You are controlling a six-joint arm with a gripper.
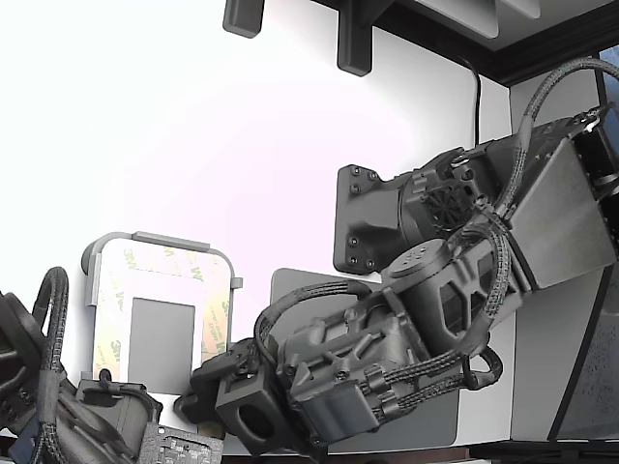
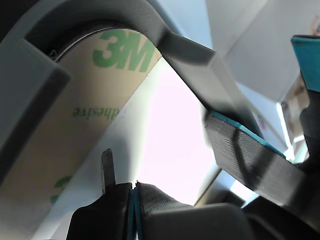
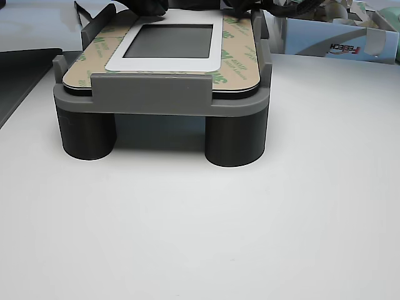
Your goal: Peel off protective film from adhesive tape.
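Our tool (image 2: 134, 192) looks pinched shut at the edge of the protective film (image 2: 95, 95), though we cannot tell whether it caught any, so it may slip.

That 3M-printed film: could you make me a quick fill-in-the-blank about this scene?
1. The film carries ___ 3M logos.
2. The film frames a ___ rectangle.
3. The holder stands on round ___.
4. In the wrist view the gripper has its jaws ___.

Missing: green; grey; legs; together
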